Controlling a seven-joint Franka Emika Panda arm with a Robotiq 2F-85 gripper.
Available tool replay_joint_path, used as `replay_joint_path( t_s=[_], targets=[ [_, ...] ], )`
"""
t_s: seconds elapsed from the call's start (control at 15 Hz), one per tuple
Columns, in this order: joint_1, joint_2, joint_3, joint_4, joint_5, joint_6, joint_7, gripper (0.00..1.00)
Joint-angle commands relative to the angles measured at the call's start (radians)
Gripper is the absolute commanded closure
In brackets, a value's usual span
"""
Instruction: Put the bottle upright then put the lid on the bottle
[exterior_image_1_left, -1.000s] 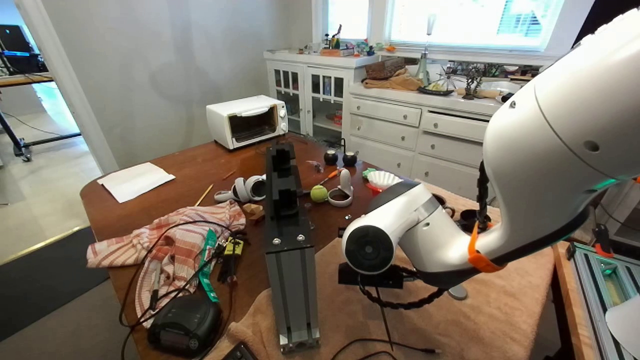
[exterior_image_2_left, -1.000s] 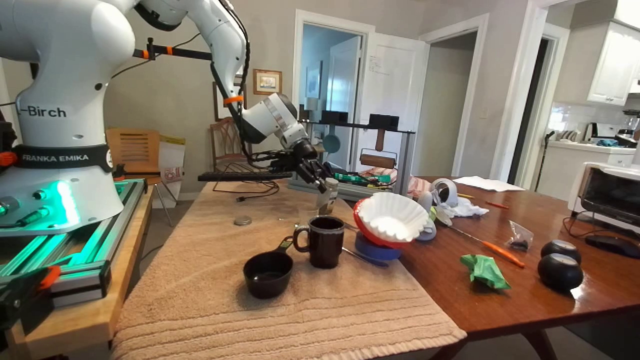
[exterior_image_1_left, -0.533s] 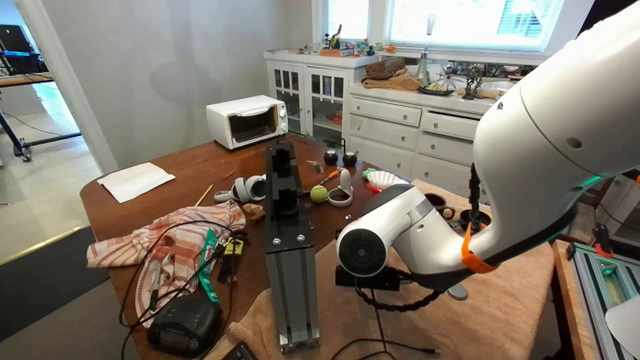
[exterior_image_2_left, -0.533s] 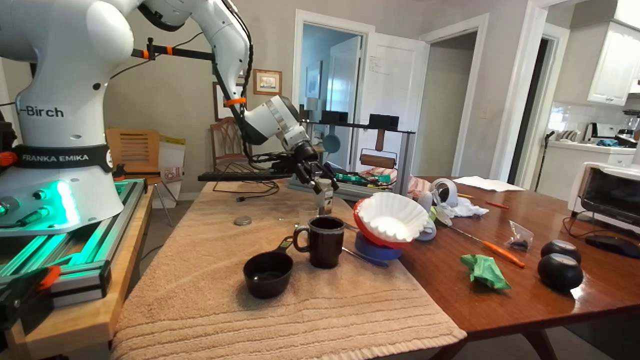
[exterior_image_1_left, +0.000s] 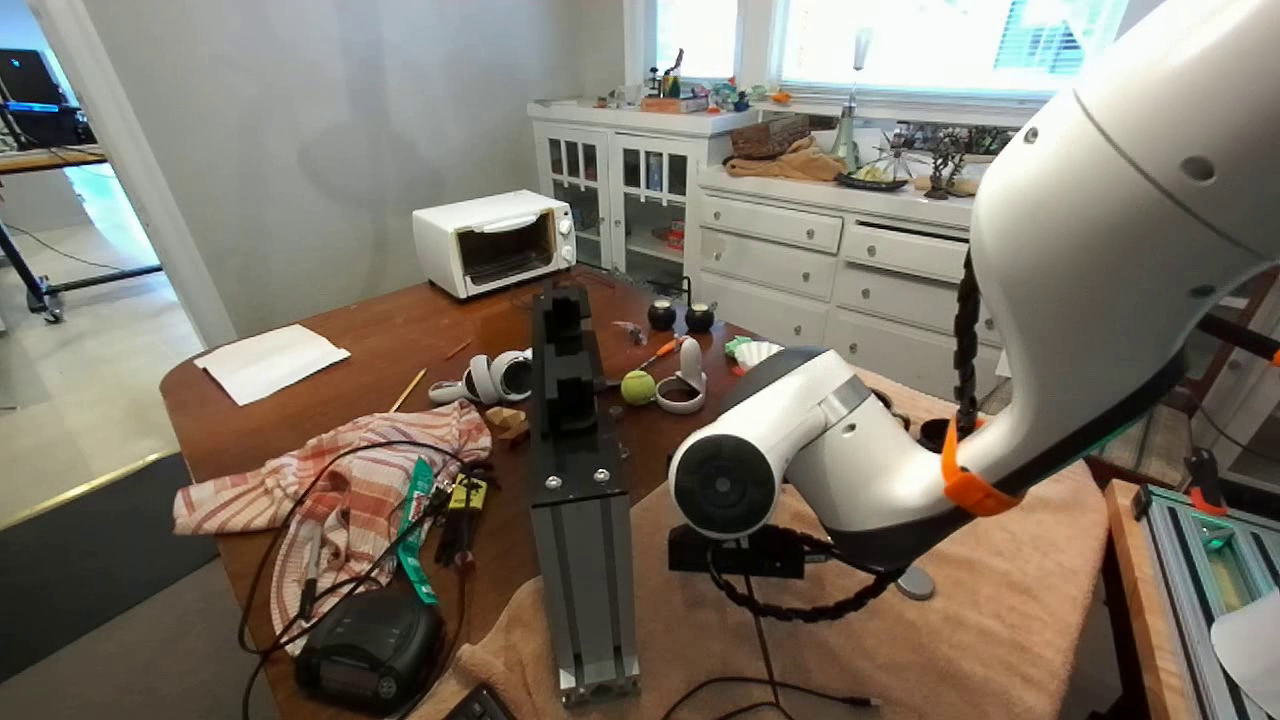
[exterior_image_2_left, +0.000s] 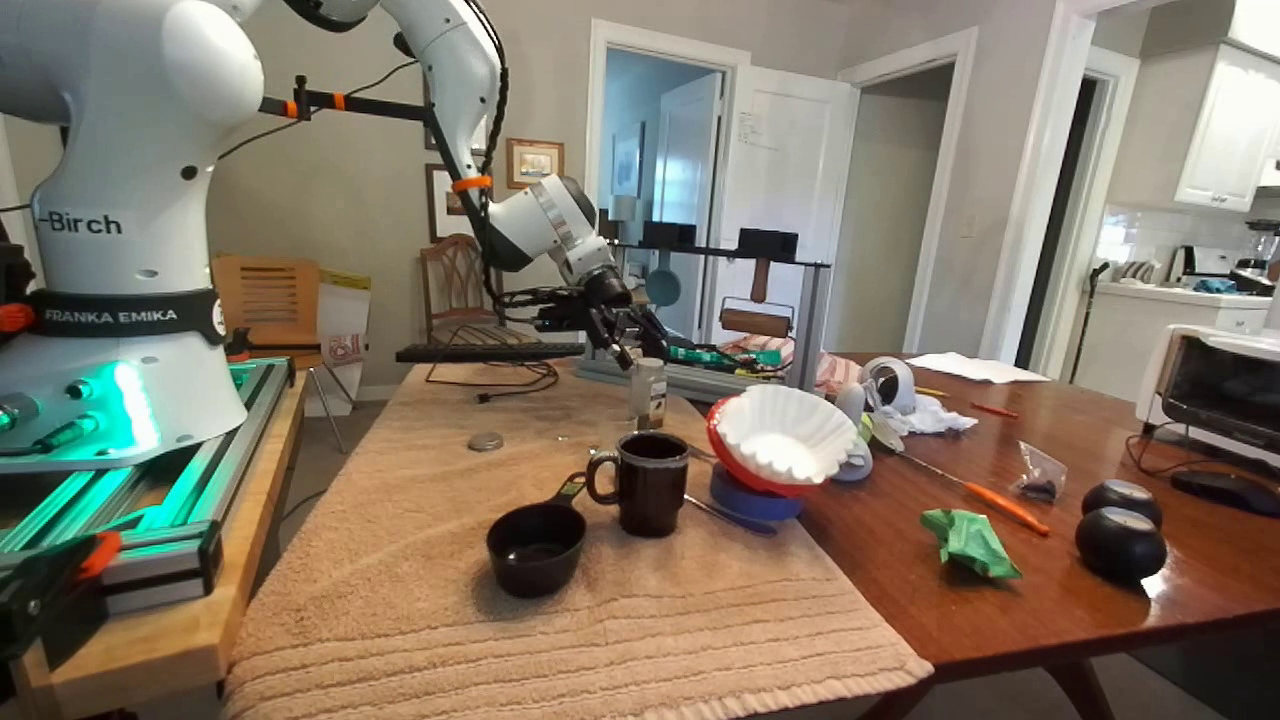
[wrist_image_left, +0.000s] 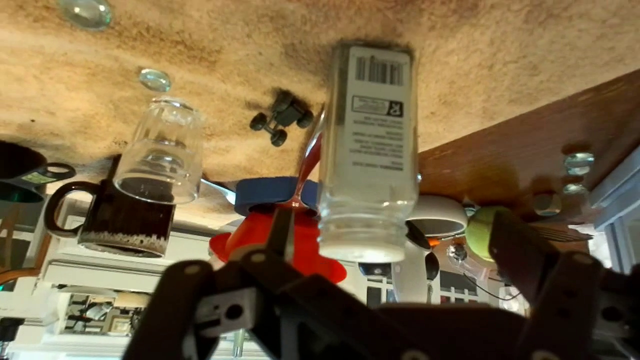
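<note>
In an exterior view, a towel (exterior_image_2_left: 400, 620) lies over part of the desk (exterior_image_2_left: 1040, 610). The bottle (exterior_image_2_left: 649, 395) stands upright on the towel; the lid (exterior_image_2_left: 486, 441) lies on it, left of the bottle and apart. Before the bottle stands the mug (exterior_image_2_left: 652, 488); the measuring cup (exterior_image_2_left: 538, 560) sits before and left of the mug. To the mug's right, the coffee filter (exterior_image_2_left: 790, 435) lies in a bowl (exterior_image_2_left: 721, 450) above a ring (exterior_image_2_left: 755, 498).

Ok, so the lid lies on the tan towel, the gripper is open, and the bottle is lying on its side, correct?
One thing is off: the bottle is not on its side but stands upright, as seen in an exterior view. The rest holds: the lid lies on the tan towel, and the gripper is open.
</note>
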Motion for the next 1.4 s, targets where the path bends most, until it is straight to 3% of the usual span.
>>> replay_joint_path(
  t_s=[0.0,0.13,0.27,0.53,0.73,0.93,1.0,1.33],
  targets=[
    [-0.093,-0.216,0.12,-0.083,-0.042,-0.157,-0.064,0.0],
    [-0.15,-0.312,0.211,-0.098,-0.002,-0.352,-0.16,0.0],
    [-0.252,-0.382,0.337,-0.095,-0.019,-0.494,-0.263,0.0],
    [-0.444,-0.454,0.552,-0.114,-0.056,-0.472,-0.457,0.0],
    [-0.576,-0.483,0.671,-0.155,-0.07,-0.394,-0.581,0.0],
    [-0.671,-0.476,0.732,-0.182,-0.038,-0.311,-0.735,0.0],
    [-0.655,-0.458,0.743,-0.14,-0.049,-0.383,-0.647,0.0],
    [-0.685,-0.469,0.786,-0.176,-0.108,-0.303,-0.825,0.0]
  ],
)
